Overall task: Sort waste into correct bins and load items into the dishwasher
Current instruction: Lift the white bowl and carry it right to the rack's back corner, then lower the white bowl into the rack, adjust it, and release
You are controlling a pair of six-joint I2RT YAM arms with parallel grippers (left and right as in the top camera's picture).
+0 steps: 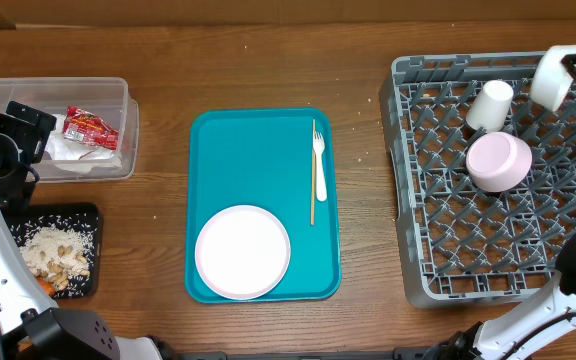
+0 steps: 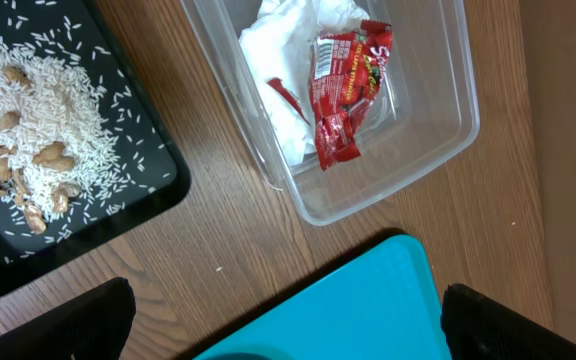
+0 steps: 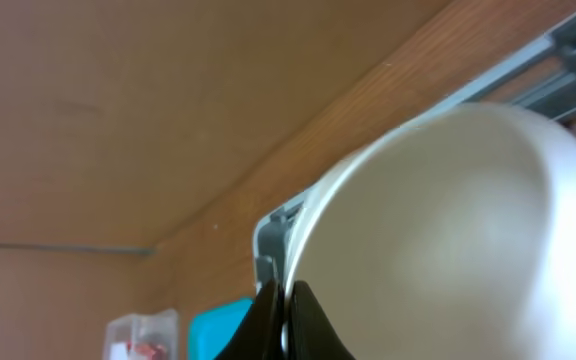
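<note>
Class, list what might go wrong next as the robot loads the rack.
The right claw pinches the held bowl only at its rim; it may slip or swing. That bowl hangs over the far corner of the rack, close to the cup and the racked bowl; lowering it might knock them or miss the rack.

Prob. robot lab w/ mock kitchen: wood table (image 1: 268, 60), grey dish rack (image 1: 488, 240), teal tray (image 1: 258, 160).

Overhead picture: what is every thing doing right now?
Left pincer: open, empty.
Right pincer: shut on a white bowl at its rim.
Clear tub: holds napkins, red wrapper.
Black tray: holds rice scraps.
Teal tray: holds plate and fork.
Dish rack: holds cup and second bowl.
</note>
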